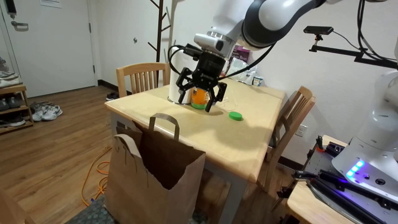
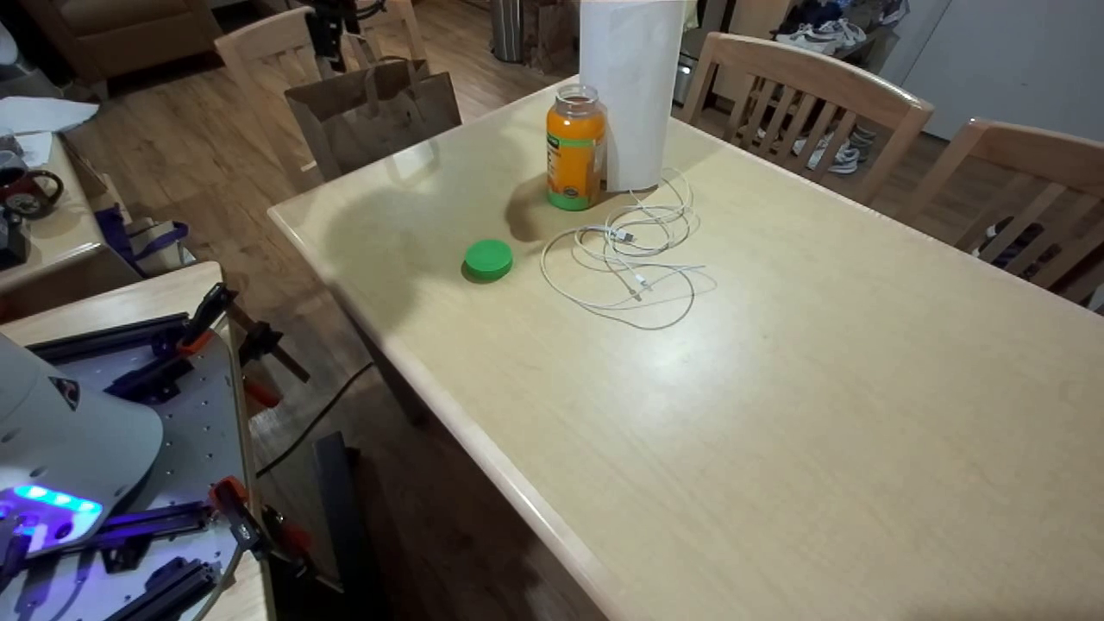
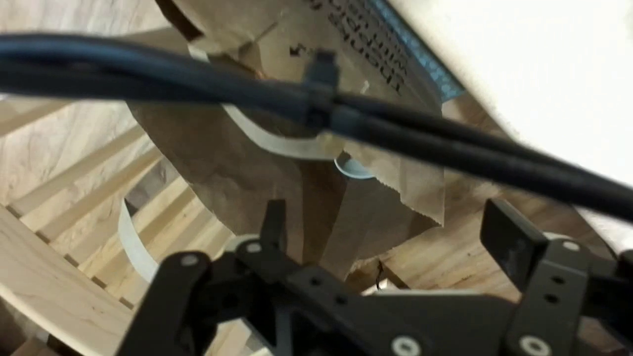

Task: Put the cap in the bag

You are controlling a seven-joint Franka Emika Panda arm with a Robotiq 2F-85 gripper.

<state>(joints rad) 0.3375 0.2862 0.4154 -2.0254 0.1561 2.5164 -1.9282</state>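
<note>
The bag is a brown paper bag with looped handles. It stands open beside the table, and also shows in an exterior view and in the wrist view. My gripper is open and empty, fingers pointing down. In the wrist view the gripper is above the bag's torn-edged mouth, apart from it. Part of the gripper shows over the bag in an exterior view. A pale curved edge shows inside the bag, too little to tell what it is. The cap is on the table in both exterior views.
On the table are a paper-towel roll, an orange bottle, a green cap and a white cable. Snack packages stand at the wall. Wooden chairs surround the table. A cable crosses the wrist view.
</note>
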